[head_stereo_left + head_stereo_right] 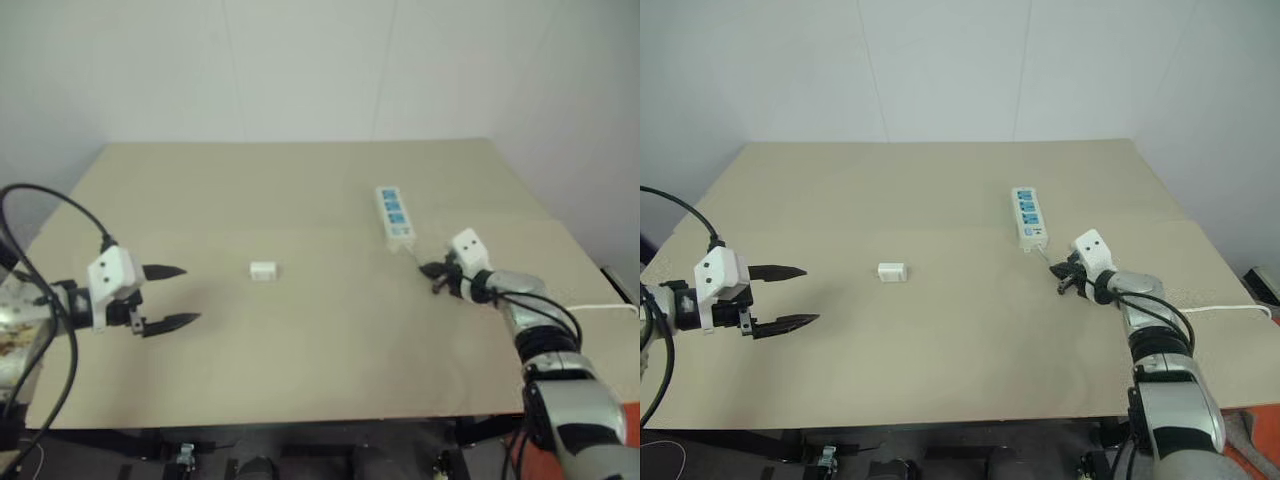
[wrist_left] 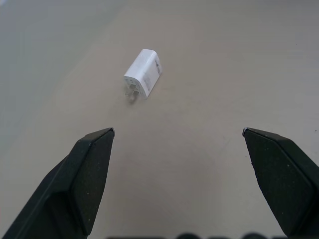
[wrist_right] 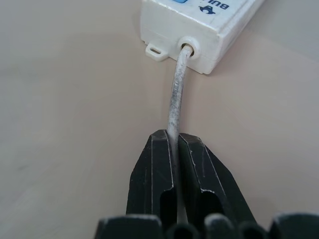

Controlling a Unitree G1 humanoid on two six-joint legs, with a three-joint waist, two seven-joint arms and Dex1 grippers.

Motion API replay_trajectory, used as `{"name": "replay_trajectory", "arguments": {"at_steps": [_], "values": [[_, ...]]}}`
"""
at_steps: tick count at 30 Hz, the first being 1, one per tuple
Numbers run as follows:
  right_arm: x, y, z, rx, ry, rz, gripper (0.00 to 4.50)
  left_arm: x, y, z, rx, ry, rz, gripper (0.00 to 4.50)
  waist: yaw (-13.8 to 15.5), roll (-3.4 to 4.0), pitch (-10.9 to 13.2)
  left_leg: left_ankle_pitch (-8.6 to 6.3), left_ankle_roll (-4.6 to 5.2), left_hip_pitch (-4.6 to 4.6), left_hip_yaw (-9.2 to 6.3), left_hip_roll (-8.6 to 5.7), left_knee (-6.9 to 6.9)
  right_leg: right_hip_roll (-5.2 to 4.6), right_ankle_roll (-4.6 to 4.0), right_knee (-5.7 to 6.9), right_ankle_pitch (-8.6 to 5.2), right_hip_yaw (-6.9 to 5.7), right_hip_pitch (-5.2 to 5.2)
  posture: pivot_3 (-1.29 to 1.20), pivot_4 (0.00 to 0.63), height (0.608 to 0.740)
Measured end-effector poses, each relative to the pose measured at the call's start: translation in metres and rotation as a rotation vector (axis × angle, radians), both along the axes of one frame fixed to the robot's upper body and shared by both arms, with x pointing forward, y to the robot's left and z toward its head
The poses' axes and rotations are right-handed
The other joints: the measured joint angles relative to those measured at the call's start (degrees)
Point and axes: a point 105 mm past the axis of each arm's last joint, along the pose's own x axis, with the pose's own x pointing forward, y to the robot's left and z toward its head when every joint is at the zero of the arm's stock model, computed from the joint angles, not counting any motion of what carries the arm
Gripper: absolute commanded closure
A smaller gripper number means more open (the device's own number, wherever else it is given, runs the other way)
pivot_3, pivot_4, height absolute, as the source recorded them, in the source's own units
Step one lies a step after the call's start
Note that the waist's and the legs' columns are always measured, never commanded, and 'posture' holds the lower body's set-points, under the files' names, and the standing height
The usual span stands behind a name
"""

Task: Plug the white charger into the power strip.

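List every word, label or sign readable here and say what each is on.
"BUL", cut off by the frame edge, beside a small dark logo: on the power strip, at its cord end.
White charger: faint side marking, too small to read.
Nothing else legible.

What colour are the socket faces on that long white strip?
Blue, on the long white plastic power strip; clearest in the right eye view.

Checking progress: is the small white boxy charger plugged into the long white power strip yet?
No. The charger lies loose on the table, well apart from the strip.
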Motion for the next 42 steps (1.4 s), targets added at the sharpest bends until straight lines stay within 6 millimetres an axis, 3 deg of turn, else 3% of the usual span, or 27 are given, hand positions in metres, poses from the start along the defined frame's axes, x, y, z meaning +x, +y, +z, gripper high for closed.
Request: {"name": "replay_trajectory", "arguments": {"at_steps": [5, 11, 13, 25, 30, 35, 42], "values": [[-0.051, 0.024, -0.004, -0.014, 0.001, 0.071, 4.46, 0.001, 0.0, -0.003, 0.006, 0.008, -0.008, 0.0, 0.4, 0.03, 0.0, 0.0, 0.0, -0.6, -0.06, 0.02, 0.06, 0.02, -0.01, 0.18, 0.0, -0.06, -0.65, 0.0, 0.15, 0.74], [-0.093, 0.027, -0.003, -0.026, 0.028, 0.046, 4.46, 0.006, -0.002, -0.003, 0.001, 0.013, -0.032, 0.0, 0.8, 0.01, 0.0, 0.01, 0.0, -0.44, -0.02, 0.0, 0.22, 0.04, 0.09, 0.21, -0.04, -0.03, -0.51, 0.0, 0.15, 0.74], [-0.098, 0.027, -0.002, -0.004, 0.037, 0.043, 3.82, 0.009, -0.003, -0.001, 0.001, 0.004, -0.044, 0.0, 0.8, 0.0, 0.0, 0.03, 0.02, -0.41, -0.01, 0.01, 0.26, 0.06, 0.35, 0.23, -0.2, -0.01, -0.49, 0.0, 0.15, 0.74], [-0.099, 0.042, 0.012, 0.027, -0.063, -0.002, 0.02, 0.015, -0.003, -0.003, 0.011, 0.01, -0.066, 0.0, 1.4, -0.03, 0.0, 0.04, 0.02, -0.38, 0.0, 0.03, 0.36, 0.11, 0.35, 0.46, -0.21, 0.04, -0.52, 0.0, 0.15, 0.74], [-0.092, 0.058, 0.017, 0.115, -0.126, -0.047, 0.02, 0.014, -0.003, -0.002, 0.014, 0.008, -0.073, 0.0, 1.6, -0.03, 0.0, 0.04, 0.02, -0.37, 0.0, 0.02, 0.38, 0.11, 0.34, 0.5, -0.2, 0.04, -0.52, 0.0, 0.15, 0.74], [-0.07, 0.063, 0.025, 0.159, -0.239, -0.22, 0.02, 0.014, -0.003, -0.003, 0.013, 0.006, -0.074, 0.0, 1.6, -0.04, -0.1, 0.04, 0.01, -0.35, -0.01, 0.03, 0.4, 0.12, 0.33, 0.55, -0.2, 0.03, -0.55, 0.0, 0.15, 0.74], [-0.057, 0.074, 0.002, 0.226, -0.213, -0.355, 0.02, 0.013, -0.003, -0.006, 0.012, 0.016, -0.073, 0.0, 1.6, -0.05, -0.1, 0.04, 0.01, -0.45, 0.0, 0.04, 0.4, 0.1, -0.04, 0.5, 0.02, 0.02, -0.59, 0.0, 0.15, 0.74]]}}
